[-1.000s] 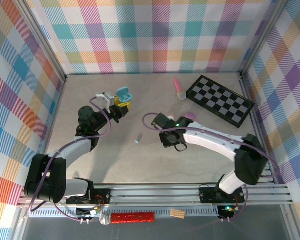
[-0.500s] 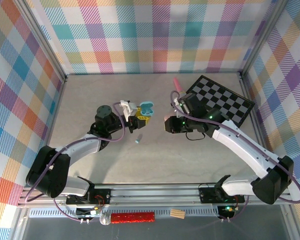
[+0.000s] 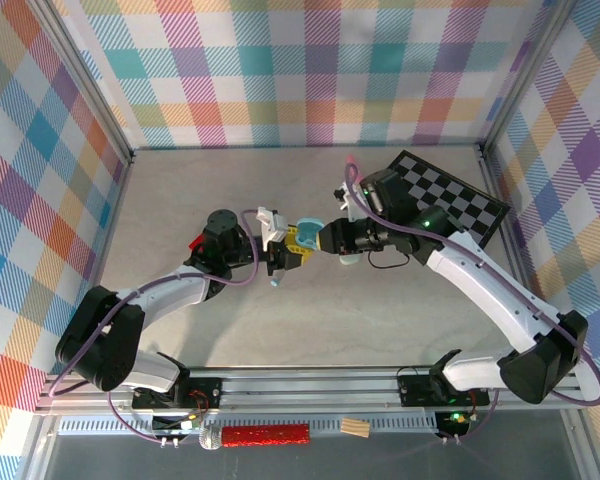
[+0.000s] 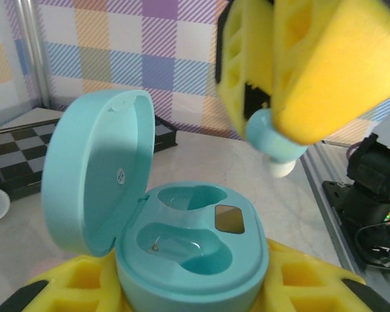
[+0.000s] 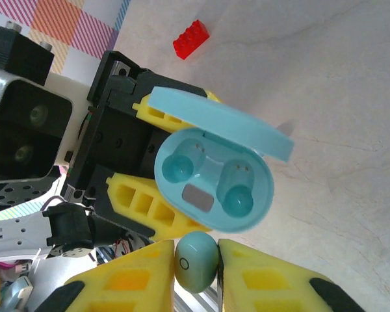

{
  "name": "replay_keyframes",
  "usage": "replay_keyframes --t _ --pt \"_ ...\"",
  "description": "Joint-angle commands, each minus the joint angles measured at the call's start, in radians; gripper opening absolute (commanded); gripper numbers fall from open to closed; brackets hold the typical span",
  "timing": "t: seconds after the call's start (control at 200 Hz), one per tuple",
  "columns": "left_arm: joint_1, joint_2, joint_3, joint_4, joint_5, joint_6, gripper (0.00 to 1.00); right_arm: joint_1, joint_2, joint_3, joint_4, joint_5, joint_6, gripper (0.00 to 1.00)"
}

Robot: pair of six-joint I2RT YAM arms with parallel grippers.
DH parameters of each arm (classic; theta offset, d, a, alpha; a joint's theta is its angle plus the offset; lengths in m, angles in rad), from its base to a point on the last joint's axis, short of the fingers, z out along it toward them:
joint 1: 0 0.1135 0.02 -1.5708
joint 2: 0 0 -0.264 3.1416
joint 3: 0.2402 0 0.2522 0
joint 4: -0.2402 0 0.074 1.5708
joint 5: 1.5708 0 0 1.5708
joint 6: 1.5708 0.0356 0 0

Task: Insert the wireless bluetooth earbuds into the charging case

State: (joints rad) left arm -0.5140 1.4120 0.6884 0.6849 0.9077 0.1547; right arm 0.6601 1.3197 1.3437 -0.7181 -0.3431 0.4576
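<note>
The mint charging case [image 4: 195, 253] stands open, its lid [image 4: 94, 169] tipped back and both sockets empty. My left gripper [image 4: 195, 289] is shut on its base, held above the middle of the table [image 3: 290, 248]. Right beside it, my right gripper [image 5: 196, 250] is shut on a mint earbud [image 5: 196, 260], whose tip hangs just above and beyond the case's rim [image 4: 273, 140]. In the right wrist view the case [image 5: 214, 179] lies directly ahead of the fingertips. A small blue earbud [image 3: 276, 283] lies loose on the table below the left gripper.
A black-and-white chessboard [image 3: 450, 195] lies at the back right with a pink toy microphone [image 3: 352, 162] beside it. A red brick [image 5: 190, 39] lies on the table near the left arm. Checked walls enclose the table on three sides.
The left gripper has carried the open case rightward to the table's middle. The right arm has risen from the table and swung over to meet it, the mint earbud in its jaws.
</note>
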Motion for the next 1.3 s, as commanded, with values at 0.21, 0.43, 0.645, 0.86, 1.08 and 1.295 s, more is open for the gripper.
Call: replay_keyframes --t 0.21,0.43,0.645,0.86,1.08,1.295 --pt "-0.022 0.007 0.038 -0.003 0.082 0.021 0.35 -0.008 0.029 0.042 0.007 -0.025 -0.027 0.22" --pt "-0.023 -0.005 0.045 -0.009 0.102 0.019 0.35 -0.01 0.036 0.034 0.0 0.007 -0.039 0.22" --pt "-0.023 -0.021 0.048 -0.043 0.113 0.047 0.35 -0.011 0.039 0.026 0.003 0.03 -0.042 0.22" --pt "-0.023 -0.028 0.056 -0.045 0.106 0.044 0.35 -0.013 0.043 0.015 0.009 0.018 -0.043 0.22" --pt "-0.022 -0.024 0.073 -0.028 0.087 0.028 0.35 -0.013 0.042 -0.007 0.024 0.001 -0.037 0.26" --pt "-0.02 -0.018 0.088 -0.018 0.082 0.028 0.35 -0.016 0.027 -0.007 0.022 0.028 -0.034 0.34"
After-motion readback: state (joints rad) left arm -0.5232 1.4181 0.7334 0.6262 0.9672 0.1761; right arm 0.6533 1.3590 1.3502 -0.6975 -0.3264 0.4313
